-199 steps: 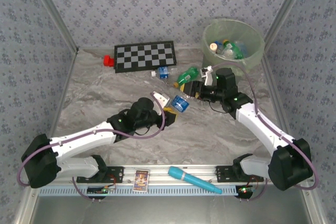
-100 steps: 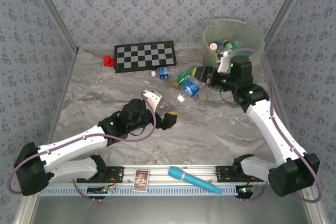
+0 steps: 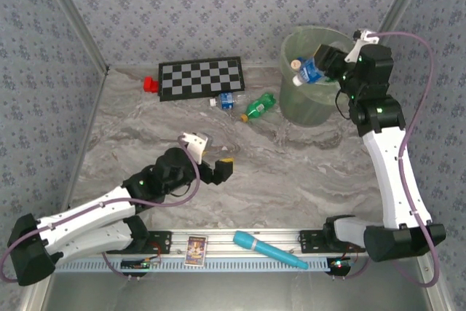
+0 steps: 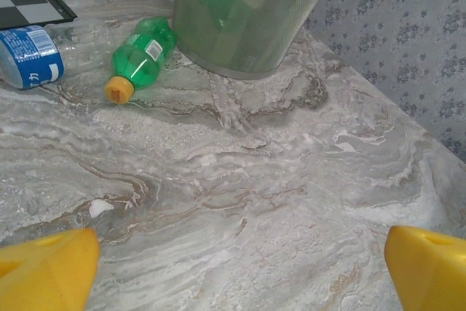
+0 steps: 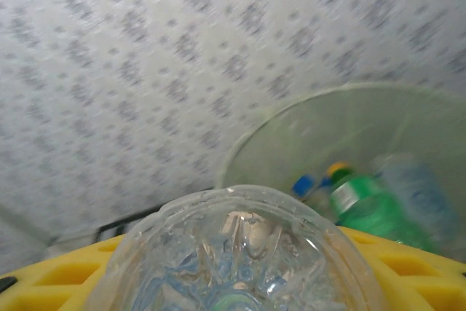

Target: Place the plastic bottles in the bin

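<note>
the right gripper (image 3: 325,62) is high in the upper right of the top view, its yellow fingers (image 5: 419,264) clamped on a clear ribbed bottle (image 3: 307,71) with a blue label, which hangs over the near rim of the bin (image 3: 314,104). the bin is a round, translucent pale green bucket against the patterned back wall, and a green bottle in the bin (image 5: 373,209) shows in the right wrist view. the left gripper (image 3: 220,170) is held well above the middle of the grey marbled table (image 3: 291,172), its yellow fingertips (image 4: 45,267) wide apart and holding nothing, with open stone all around it. beyond it, just left of the bin's base, a loose green bottle (image 4: 142,56) with an orange cap lies on its side, near a crumpled blue-labelled bottle (image 4: 33,63) at the edge of the chessboard (image 3: 202,78).
</note>
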`<state>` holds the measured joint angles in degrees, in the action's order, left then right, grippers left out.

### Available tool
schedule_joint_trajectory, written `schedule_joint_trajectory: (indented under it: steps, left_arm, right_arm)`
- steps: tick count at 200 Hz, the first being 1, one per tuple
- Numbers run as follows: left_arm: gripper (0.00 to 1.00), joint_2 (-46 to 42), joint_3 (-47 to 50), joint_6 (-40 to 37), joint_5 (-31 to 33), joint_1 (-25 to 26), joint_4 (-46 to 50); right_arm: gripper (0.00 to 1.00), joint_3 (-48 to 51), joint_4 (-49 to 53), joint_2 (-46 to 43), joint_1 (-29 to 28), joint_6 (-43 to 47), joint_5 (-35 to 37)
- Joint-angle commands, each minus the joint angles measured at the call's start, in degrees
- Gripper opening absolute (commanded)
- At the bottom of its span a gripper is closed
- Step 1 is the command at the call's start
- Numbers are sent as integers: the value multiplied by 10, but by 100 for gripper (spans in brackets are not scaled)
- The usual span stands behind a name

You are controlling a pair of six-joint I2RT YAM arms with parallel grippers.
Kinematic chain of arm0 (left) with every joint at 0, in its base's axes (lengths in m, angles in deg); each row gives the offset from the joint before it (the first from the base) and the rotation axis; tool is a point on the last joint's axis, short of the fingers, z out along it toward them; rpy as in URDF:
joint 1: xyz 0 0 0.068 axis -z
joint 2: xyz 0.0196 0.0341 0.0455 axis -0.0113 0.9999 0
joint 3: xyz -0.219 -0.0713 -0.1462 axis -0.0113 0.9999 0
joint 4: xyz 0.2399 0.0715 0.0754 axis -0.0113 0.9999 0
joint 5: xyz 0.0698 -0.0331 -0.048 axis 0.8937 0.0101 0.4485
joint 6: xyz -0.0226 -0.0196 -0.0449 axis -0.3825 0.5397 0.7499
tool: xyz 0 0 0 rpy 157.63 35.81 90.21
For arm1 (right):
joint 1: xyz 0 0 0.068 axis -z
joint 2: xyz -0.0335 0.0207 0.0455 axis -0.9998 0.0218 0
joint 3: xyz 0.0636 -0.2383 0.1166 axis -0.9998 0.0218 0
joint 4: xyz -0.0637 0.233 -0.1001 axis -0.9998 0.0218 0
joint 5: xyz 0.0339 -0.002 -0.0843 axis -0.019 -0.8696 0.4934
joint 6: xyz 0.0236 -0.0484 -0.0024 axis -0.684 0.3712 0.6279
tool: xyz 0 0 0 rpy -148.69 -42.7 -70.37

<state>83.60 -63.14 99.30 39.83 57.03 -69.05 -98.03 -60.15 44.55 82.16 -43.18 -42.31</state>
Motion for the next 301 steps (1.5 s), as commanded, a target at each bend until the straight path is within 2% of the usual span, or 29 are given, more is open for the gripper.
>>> schedule_joint_trajectory:
  steps: [1, 12, 36, 91, 121, 160, 199, 204, 212, 217, 220, 223, 301]
  left_arm:
    - [100, -18, 15, 25, -13, 4, -28]
    - [100, -23, 23, 32, -18, 4, -35]
    - [100, -38, 31, 38, -21, 4, -33]
    - [100, -75, 40, 38, -13, 4, -15]
    - [100, -82, 45, 41, -11, 4, -10]
    - [100, -92, 46, 38, -1, 4, 2]
    - [100, -92, 48, 35, 3, 4, 0]
    - [100, -91, 47, 35, 2, 4, 0]
    - [100, -90, 46, 34, 1, 4, -1]
    - [100, -89, 46, 34, 2, 4, -1]
    - [100, -88, 46, 34, 2, 4, -2]
    - [100, -88, 46, 34, 2, 4, -2]
    - [100, -75, 46, 42, -6, 4, -15]
  right_arm:
    - [56, -45, -12, 35, 6, 88, 149]
    - [56, -56, -26, 56, 6, 118, 195]
    - [55, -67, -54, 87, 20, 139, 222]
    - [55, -152, -55, 190, 53, 192, 254]
    - [55, -186, -17, 240, 66, 195, 250]
    - [55, -168, -3, 262, 74, 180, 259]
    - [56, -116, 4, 250, 87, 138, 240]
    - [60, -110, 0, 247, 89, 138, 239]
    - [72, -105, -7, 245, 88, 143, 240]
    - [85, -105, -6, 243, 87, 145, 240]
    - [96, -105, -5, 242, 87, 146, 240]
    - [100, -107, -3, 242, 86, 146, 241]
    - [100, -122, 2, 216, 87, 159, 241]
